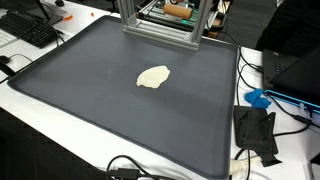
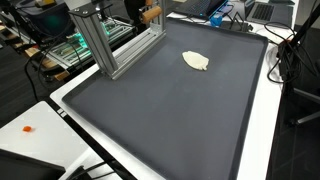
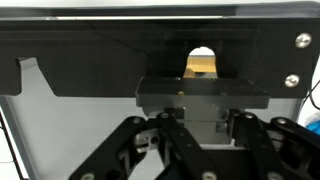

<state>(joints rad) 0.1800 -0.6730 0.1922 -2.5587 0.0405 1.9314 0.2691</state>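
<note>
In the wrist view my gripper [image 3: 190, 150] shows only as black linkages at the bottom edge. Its fingertips are hard to make out, so I cannot tell whether it is open or shut. It sits close against a black housing [image 3: 160, 60] with a small opening [image 3: 202, 62] that shows something tan behind. In both exterior views the gripper is out of view; the aluminium frame [image 1: 160, 25] [image 2: 105, 45] is at the back of the mat. A flat cream-coloured piece [image 1: 153, 77] [image 2: 196, 61] lies alone on the dark grey mat [image 1: 90, 100] [image 2: 150, 120], well away from the frame.
The mat lies on a white table [image 1: 30, 120]. A keyboard [image 1: 30, 30] is at one corner. Black cables and a black device [image 1: 255, 130] lie beside the mat, with a blue item [image 1: 258, 98]. A small orange spot [image 2: 28, 128] is on a white surface.
</note>
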